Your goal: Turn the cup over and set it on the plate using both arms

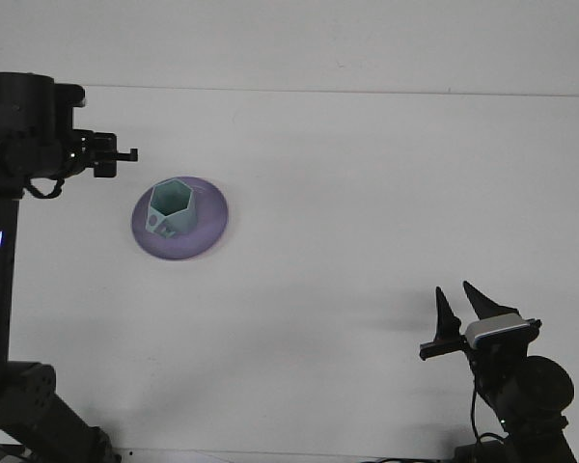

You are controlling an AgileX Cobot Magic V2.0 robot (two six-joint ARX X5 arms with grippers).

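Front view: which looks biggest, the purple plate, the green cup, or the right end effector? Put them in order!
1. Right end effector, clearly the widest.
2. Purple plate.
3. Green cup, clearly the smallest.

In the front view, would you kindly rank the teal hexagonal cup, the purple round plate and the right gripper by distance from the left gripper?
1. Teal hexagonal cup, just right of and below the left gripper.
2. Purple round plate, beneath the cup; nearly tied.
3. Right gripper, far lower right.
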